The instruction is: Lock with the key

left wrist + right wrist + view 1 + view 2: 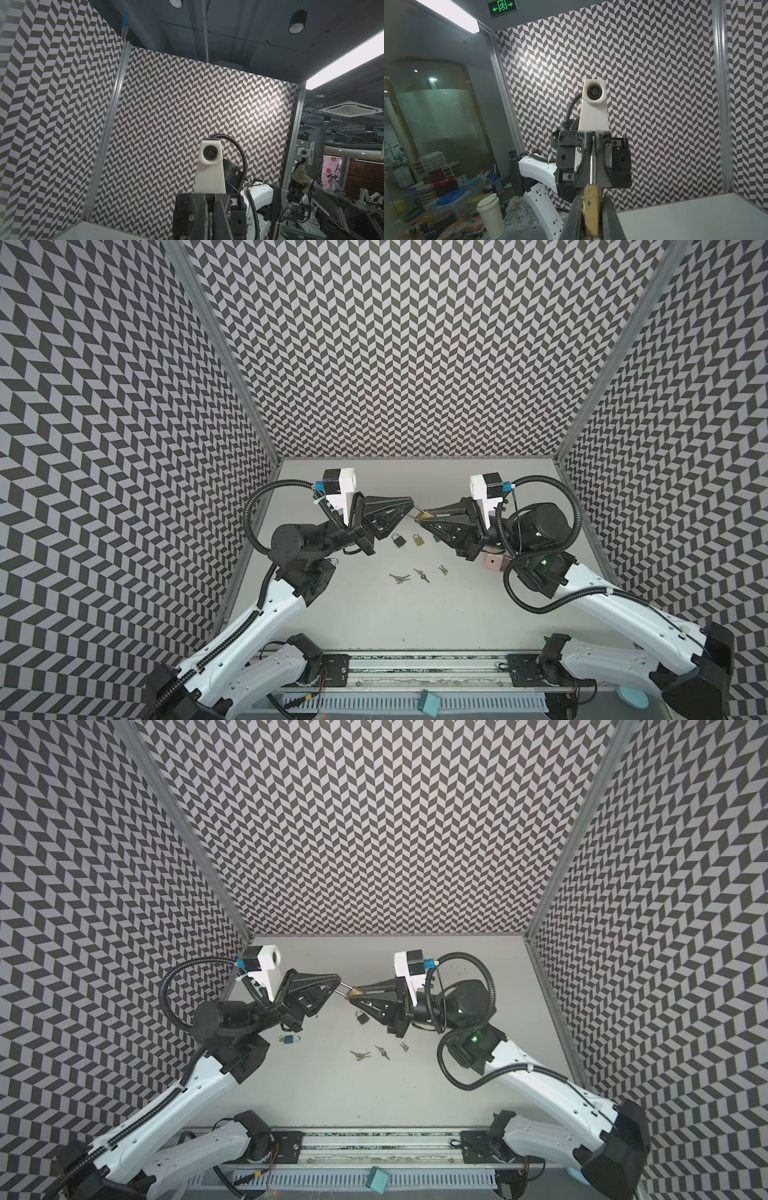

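**Brass padlock, held aloft between both grippers; key not yet taken up**

**Location.** The brass padlock hangs clear above the table, mid-scene in both top views.

**Holding.** The right gripper is clenched on the padlock body. The left gripper, at 10 o'clock of the body, is pinched tight on the steel shackle. In the right wrist view the shackle runs straight from the brass body into the closed left fingers.

**Keys.** Small keys lie loose on the table at 6 o'clock of the held padlock. Neither gripper carries one.

**Other stock.** A dark padlock and a second brass padlock lie on the table, between the held lock and the keys.

**Step, as judged.** The lock is lifted and steadied at both ends, and the shackle is being handled. It looks drawn out, though at this size it cannot be told whether it is seated in the body.

**Next move calls for.** The shackle has to be pressed home. The left gripper then lets go and goes down toward 6 o'clock to pinch one thin key by its bow, low against the smooth table. The right gripper presents the keyway.
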You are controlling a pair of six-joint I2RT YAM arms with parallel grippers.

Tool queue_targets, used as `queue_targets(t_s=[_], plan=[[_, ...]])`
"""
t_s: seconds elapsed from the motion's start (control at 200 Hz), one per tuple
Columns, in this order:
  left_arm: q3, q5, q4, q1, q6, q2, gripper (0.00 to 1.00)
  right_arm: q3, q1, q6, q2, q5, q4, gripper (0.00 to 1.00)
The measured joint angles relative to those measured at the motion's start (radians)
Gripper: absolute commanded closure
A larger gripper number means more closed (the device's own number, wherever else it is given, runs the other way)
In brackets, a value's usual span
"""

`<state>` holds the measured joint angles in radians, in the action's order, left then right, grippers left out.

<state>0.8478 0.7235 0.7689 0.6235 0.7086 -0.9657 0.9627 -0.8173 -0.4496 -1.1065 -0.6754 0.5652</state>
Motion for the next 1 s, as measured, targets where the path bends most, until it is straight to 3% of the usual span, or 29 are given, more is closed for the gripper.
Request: queue_targets(t_s=[0.33, 0.696, 0.746, 0.791, 0.826, 0.881, 1.001], plan=[[-0.003, 0.020, -0.019, -0.014, 0.000, 0.013, 1.00, -0.019, -0.004, 0.002, 0.020, 0.022, -0.026, 1.00], [0.000, 0.187, -0.200, -0.103, 0.012, 0.050, 1.00, -0.128, -0.018, 0.039, 0.095, 0.081, -0.067, 1.00], [0.000, 0.192, -0.202, -0.105, 0.015, 0.050, 1.00, -0.128, -0.018, 0.041, 0.097, 0.081, -0.071, 0.77], [0.000, 0.193, -0.203, -0.106, 0.020, 0.050, 1.00, -0.128, -0.018, 0.050, 0.099, 0.081, -0.074, 0.49], [0.000, 0.188, -0.201, -0.113, 0.023, 0.050, 1.00, -0.128, -0.018, 0.063, 0.105, 0.082, -0.086, 0.36], [0.004, 0.179, -0.203, -0.126, 0.026, 0.053, 1.00, -0.127, -0.018, 0.093, 0.119, 0.096, -0.109, 0.30], [0.018, 0.159, -0.224, -0.155, 0.027, 0.060, 1.00, -0.129, -0.016, 0.173, 0.170, 0.173, -0.180, 0.31]])
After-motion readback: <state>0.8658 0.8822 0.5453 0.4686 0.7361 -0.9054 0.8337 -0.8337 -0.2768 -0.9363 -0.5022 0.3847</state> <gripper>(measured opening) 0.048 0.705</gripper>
